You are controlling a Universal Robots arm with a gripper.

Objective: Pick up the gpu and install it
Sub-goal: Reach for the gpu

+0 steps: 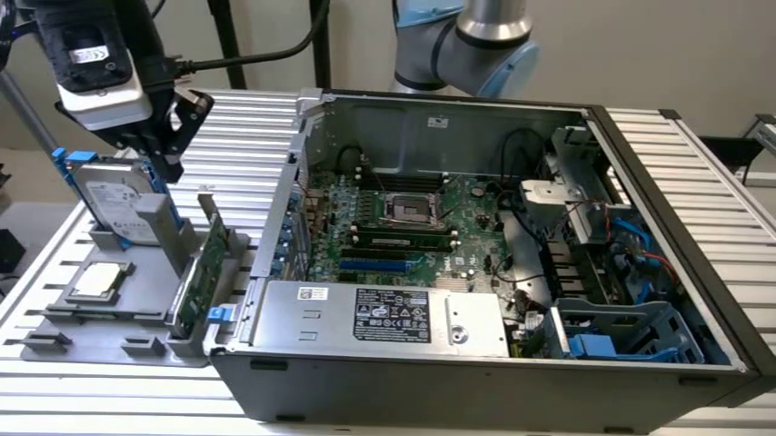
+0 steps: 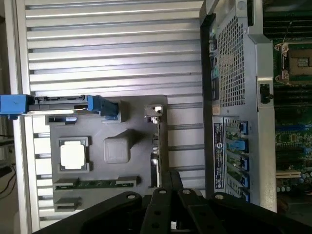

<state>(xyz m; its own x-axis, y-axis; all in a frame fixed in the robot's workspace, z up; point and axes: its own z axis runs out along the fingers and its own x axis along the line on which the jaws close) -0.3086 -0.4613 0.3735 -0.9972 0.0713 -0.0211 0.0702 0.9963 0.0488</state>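
Observation:
The gpu (image 1: 199,275) stands on edge in a slot of the grey holder tray (image 1: 73,329), green board showing, silver bracket at its far end. From the wrist camera it appears edge-on as a thin strip (image 2: 155,146) along the tray's side nearest the case. My gripper (image 1: 165,162) hangs above the tray's side nearest the case, well above the gpu. Its black fingers (image 2: 165,187) meet at the tips, shut with nothing between them (image 2: 170,181).
The hard drive (image 1: 115,207) with blue rails stands upright in the tray, beside a square silver CPU (image 1: 100,282) and a memory stick (image 2: 95,184). At the exterior view's right, the open computer case (image 1: 679,236) shows its motherboard (image 1: 412,227) and blue card slot (image 1: 388,266). All rests on a slatted metal table (image 2: 112,48).

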